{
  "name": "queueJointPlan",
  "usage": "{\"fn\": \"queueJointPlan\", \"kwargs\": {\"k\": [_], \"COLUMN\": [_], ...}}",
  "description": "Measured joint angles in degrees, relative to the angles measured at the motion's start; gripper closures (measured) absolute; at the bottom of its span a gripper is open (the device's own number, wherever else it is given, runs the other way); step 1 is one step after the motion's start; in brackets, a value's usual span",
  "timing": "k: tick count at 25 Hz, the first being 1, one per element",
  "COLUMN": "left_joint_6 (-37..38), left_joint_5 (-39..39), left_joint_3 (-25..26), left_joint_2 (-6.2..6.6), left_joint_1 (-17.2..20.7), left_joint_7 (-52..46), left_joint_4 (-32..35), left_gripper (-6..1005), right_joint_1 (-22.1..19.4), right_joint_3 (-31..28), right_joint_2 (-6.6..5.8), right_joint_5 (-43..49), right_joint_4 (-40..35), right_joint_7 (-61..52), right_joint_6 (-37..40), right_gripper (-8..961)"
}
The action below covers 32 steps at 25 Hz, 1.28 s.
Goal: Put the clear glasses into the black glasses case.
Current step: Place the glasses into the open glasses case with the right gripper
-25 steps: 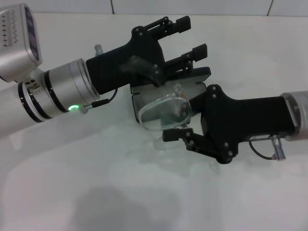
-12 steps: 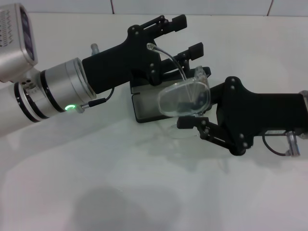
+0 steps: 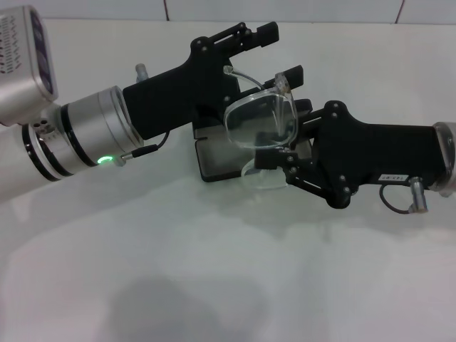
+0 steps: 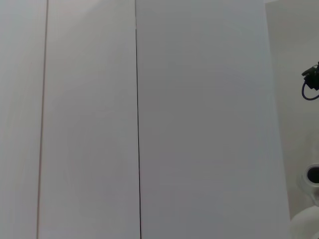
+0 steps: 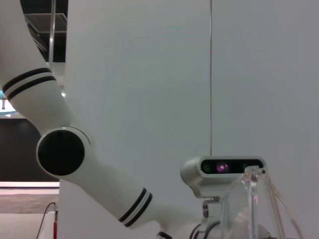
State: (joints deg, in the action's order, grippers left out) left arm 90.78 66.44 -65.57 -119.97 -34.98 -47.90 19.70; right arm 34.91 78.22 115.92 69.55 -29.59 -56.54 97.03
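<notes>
The right gripper (image 3: 274,158), clamped on the clear glasses (image 3: 260,122), holds them directly above the open black glasses case (image 3: 214,158). The left gripper (image 3: 274,51), fingers apart, hovers just behind the case.

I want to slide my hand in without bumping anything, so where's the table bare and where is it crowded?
The white table is bare in front of both arms. It's crowded mid-table: the left end effector hovers behind the black glasses case, and the right end effector holds the clear glasses just above it.

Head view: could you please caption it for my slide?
Right gripper holds the clear glasses above the open black glasses case; left gripper hovers beside.
</notes>
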Motion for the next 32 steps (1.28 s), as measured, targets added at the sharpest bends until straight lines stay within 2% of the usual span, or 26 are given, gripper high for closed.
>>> {"fn": "queueJointPlan", "kwargs": {"k": [14, 18, 21, 24, 27, 28, 30, 32], "left_joint_6": [-1.1, -4.5, -8.7, -12.8, -13.7, -13.3, -12.9, -12.1], "left_joint_5": [0.0, -1.7, -6.5, -11.3, -13.5, -14.2, -14.5, -14.8], "left_joint_3": [0.4, 1.0, 1.0, 1.1, 1.1, 1.1, 1.1, 1.1], "left_joint_2": [0.0, -0.04, 0.06, 0.16, 0.44, 0.54, 0.53, 0.54], "left_joint_1": [-0.2, 0.2, 1.4, 2.8, 3.9, 4.6, 4.9, 5.3], "left_joint_7": [1.3, 3.1, 5.6, 8.0, 8.2, 7.9, 7.8, 7.1], "left_joint_4": [-0.3, -0.5, -0.6, -0.6, -0.3, -0.1, 0.0, 0.0], "left_gripper": [312, 313, 314, 315, 315, 315, 315, 315], "right_joint_1": [0.1, -0.8, -2.0, -4.4, -8.1, -10.6, -11.3, -12.5], "right_joint_3": [0.3, 0.3, 0.1, 0.0, 0.6, 3.1, 4.7, 10.7], "right_joint_2": [0.05, -0.38, -0.75, -0.71, -0.12, 0.15, 0.19, -0.05], "right_joint_5": [-0.6, 0.5, 2.9, 7.4, 12.7, 14.5, 14.7, 15.9], "right_joint_4": [0.1, -0.5, -1.7, -6.4, -14.8, -20.5, -22.5, -27.6], "right_joint_7": [0.1, 1.6, 5.1, 6.3, 5.0, 4.5, 4.4, 4.4], "right_joint_6": [-2.3, -2.0, -3.1, -8.7, -17.1, -24.3, -27.3, -36.7], "right_gripper": [831, 830, 830, 829, 828, 828, 828, 827]}}
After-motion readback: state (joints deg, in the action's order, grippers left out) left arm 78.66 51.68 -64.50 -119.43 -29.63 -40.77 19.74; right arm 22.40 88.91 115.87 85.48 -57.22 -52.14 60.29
